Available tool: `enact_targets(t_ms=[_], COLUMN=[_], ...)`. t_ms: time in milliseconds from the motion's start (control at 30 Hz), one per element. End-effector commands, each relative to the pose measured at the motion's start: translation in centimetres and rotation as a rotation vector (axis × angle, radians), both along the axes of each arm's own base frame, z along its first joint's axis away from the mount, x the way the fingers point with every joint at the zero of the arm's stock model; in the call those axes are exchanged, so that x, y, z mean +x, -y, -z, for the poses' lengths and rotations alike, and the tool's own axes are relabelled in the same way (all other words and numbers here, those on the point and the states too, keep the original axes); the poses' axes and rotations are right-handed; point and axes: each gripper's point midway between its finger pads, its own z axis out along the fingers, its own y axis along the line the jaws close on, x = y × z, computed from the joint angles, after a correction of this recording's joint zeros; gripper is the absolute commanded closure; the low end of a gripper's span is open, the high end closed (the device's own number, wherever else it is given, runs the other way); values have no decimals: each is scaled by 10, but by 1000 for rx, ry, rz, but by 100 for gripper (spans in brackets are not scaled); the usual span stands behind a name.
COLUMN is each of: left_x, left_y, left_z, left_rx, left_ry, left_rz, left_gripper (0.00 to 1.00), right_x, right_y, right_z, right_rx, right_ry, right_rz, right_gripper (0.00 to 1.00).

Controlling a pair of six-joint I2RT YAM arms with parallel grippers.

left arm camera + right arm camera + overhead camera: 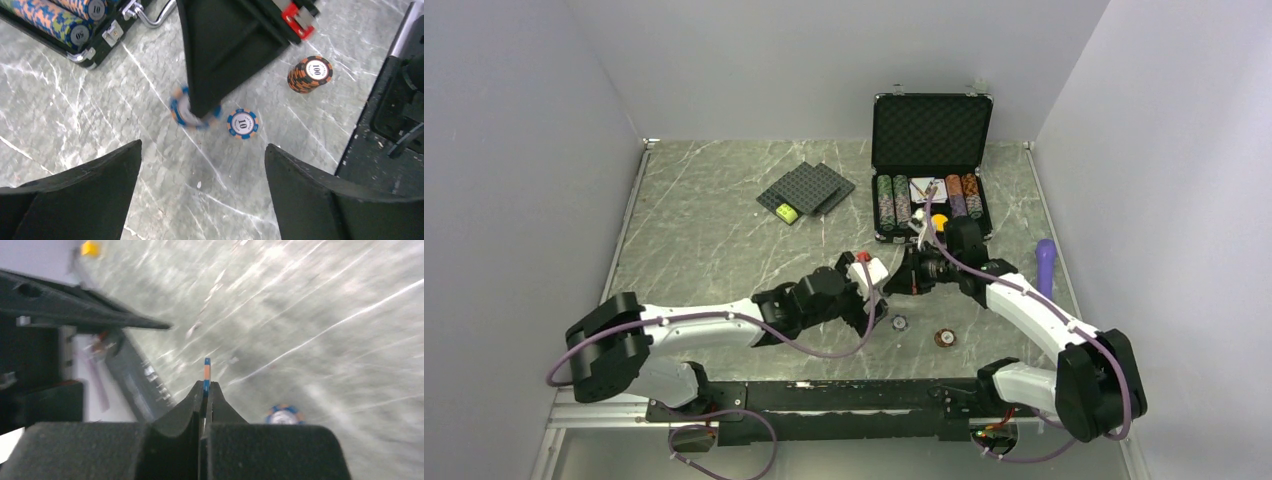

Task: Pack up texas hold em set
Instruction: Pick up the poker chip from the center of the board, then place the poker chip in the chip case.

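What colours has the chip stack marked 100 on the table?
The chip stack is orange and black, white centre; clearest in left wrist view.

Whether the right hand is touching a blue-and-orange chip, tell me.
Touching. The right wrist view shows the right hand shut on the blue-and-orange chip, which stands edge-on, pinched between its fingertips.

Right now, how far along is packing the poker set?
Done: rows of chips sit in the open case. In hand: right tool is shut on one blue-and-orange chip, held edge-on; left tool is open, holding nothing. Left: a loose blue chip and a short orange stack on the table, then closing the case.
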Motion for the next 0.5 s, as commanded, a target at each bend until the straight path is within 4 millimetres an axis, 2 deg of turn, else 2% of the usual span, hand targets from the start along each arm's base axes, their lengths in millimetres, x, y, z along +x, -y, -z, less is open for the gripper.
enact_targets(t_ms=[0,67,133,233,333,467], left_x=[-13,-15,-11,-3,14,33], left_y=[-15,-30,-48,-69,-87,-103], left_z=[-26,-31,-38,-53,-62,-59], left_rx=[13,60,106,116,117,114], left_ry=[-162,-242,-307,-372,-352,-275], left_rz=[90,94,79,79,57,-10], left_gripper=[2,1,1,0,1,1], right_x=[89,119,144,174,192,201], right_y=[37,56,66,78,83,83], right_z=[-29,-33,-39,-38,-26,-9], right_rx=[-280,-411,-513,-655,-764,-849], right_ry=[413,516,617,691,714,731], right_rz=[200,269,266,234,144,-16], right_gripper=[100,100,100,100,100,100])
